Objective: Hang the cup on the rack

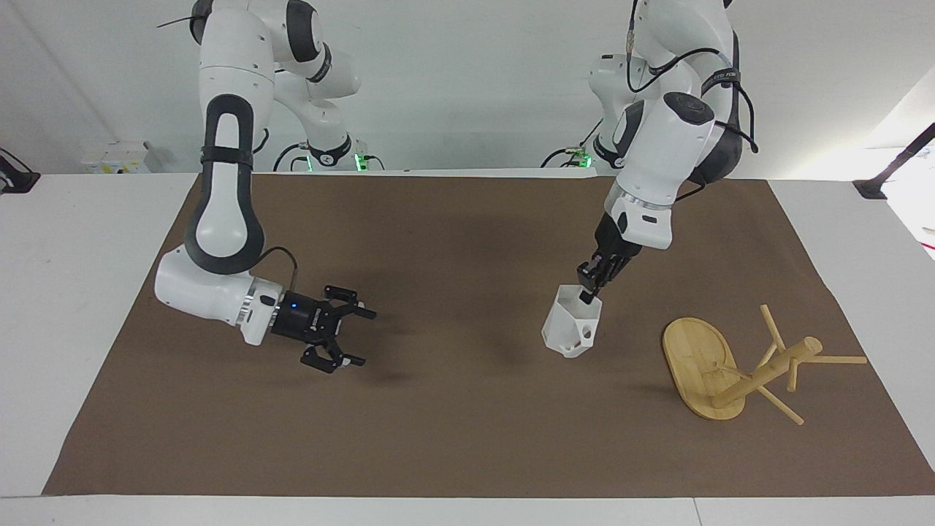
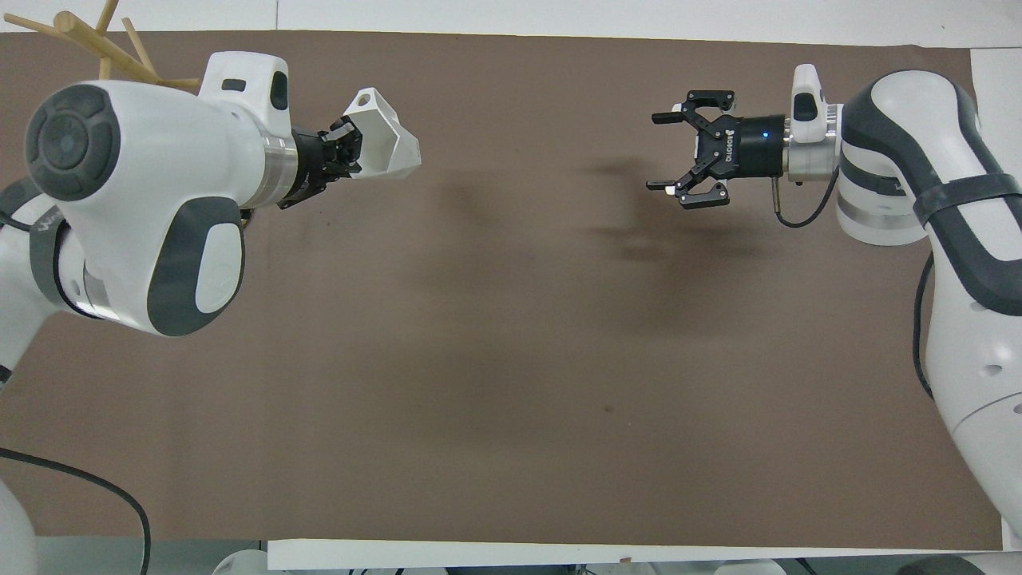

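Brown paper (image 1: 467, 409) covers most of the white counter (image 1: 80, 307), and both arms work above it. Taking the facing view from one edge to the other, first comes the right gripper (image 1: 349, 339) (image 2: 675, 162), held low over the paper toward the right arm's end of the counter, lying almost level; its jaws are spread wide with nothing between them. Next, well apart from it, is the cup (image 1: 572, 329) (image 2: 379, 140), white and faceted, in the air over the paper, tilted, with its loop handle turned away from the robots. The left gripper (image 1: 590, 287) (image 2: 345, 150) comes down onto it from above, jaws pinching the cup's rim, one finger inside the mouth. Last, at the left arm's end of the counter, is the rack (image 1: 738, 365) (image 2: 96, 44). It stands upright on the paper, its oval base lying flat and its post pointing up, the thin pegs sticking out in several directions. The cup hangs near the rack's base without touching it.
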Tool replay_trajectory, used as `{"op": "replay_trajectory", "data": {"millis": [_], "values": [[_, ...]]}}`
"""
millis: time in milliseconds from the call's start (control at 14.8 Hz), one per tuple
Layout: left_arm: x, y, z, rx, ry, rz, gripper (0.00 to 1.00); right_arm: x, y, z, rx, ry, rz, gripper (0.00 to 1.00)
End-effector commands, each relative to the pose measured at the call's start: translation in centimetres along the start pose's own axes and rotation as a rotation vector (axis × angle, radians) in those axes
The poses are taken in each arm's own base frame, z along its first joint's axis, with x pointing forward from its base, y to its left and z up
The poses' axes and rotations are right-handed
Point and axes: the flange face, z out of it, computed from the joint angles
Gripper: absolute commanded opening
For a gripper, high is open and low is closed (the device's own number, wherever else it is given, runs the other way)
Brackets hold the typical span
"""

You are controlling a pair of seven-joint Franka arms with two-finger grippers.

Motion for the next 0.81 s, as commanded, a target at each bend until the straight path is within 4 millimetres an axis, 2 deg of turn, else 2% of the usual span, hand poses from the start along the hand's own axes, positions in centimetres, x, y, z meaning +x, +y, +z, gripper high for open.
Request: {"op": "replay_trajectory", "data": {"millis": [0, 68, 271, 406, 473, 609, 676, 744], "values": [[-1.7, -5.3, -0.3, -0.094, 0.108, -0.025, 0.00, 2.9, -0.5, -5.4, -0.039, -0.182, 0.026, 0.99], [-2.2, -6.5, -0.1, -0.129, 0.145, -0.028, 0.00, 4.0, -1.0, -7.2, -0.043, -0.257, 0.022, 0.99], [-4.2, -10.4, 0.1, -0.207, 0.232, -0.031, 0.00, 6.9, -2.3, -10.6, -0.071, -0.397, 0.075, 0.99], [-5.1, -12.8, 0.2, -0.297, 0.323, -0.054, 0.00, 7.7, -3.3, -14.1, -0.130, -0.454, 0.217, 0.99], [-5.1, -13.0, 0.0, -0.341, 0.354, -0.082, 0.00, 8.0, -3.9, -15.3, -0.142, -0.512, 0.280, 0.99], [-3.5, -14.0, -0.1, -0.345, 0.384, -0.132, 0.00, 9.7, -6.2, -18.1, -0.172, -0.638, 0.418, 0.99], [-3.3, -13.9, -0.1, -0.349, 0.388, -0.136, 0.00, 11.1, -7.1, -19.6, -0.199, -0.697, 0.494, 0.99], [-2.0, -13.8, 0.2, -0.347, 0.402, -0.151, 0.00, 12.8, -7.9, -21.2, -0.230, -0.764, 0.572, 0.99]]}}
